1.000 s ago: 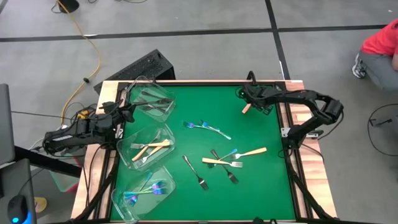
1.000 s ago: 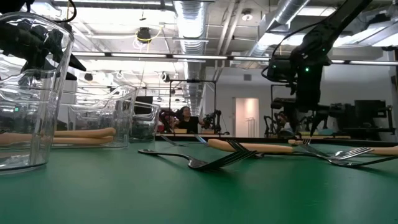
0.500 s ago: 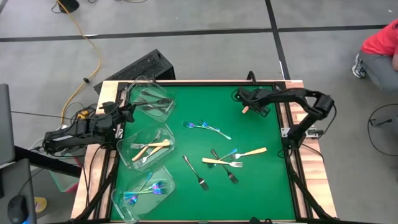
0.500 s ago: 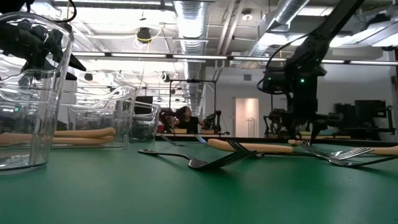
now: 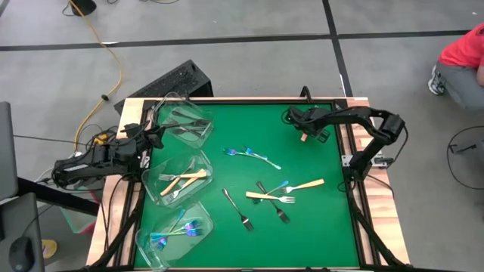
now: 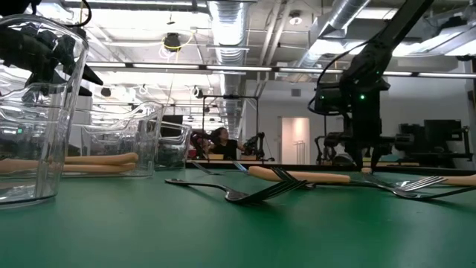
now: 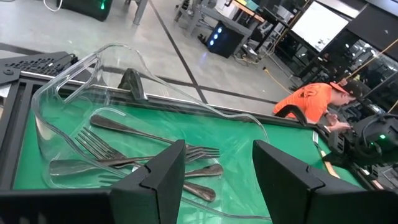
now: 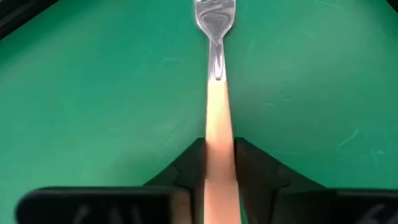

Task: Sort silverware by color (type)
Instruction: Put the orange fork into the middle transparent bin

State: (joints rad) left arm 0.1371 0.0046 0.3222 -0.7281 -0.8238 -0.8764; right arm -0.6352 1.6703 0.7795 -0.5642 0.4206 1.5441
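Change: right gripper (image 8: 219, 165) has come down at the far right corner of the green mat (image 5: 227, 136) and drawn its fingers in since a second ago; the fork under it has shifted a little, nothing else has.
Mat: loose forks (image 5: 272, 193) lie mid-mat, toward its near edge, awaiting sorting.
Tubs: three clear tubs (image 5: 178, 177) line the mat's left edge, one fork type each, so sorted pieces stay apart.
Right arm: reaches in from the mat's right side, wrist bent down.
Left arm: waits over the mat's left edge; left gripper (image 7: 217, 177) fingers apart, holding nothing.
Tan-handled fork (image 8: 217, 112): flat on the mat, handle clamped between the right fingers, judged ready to lift.
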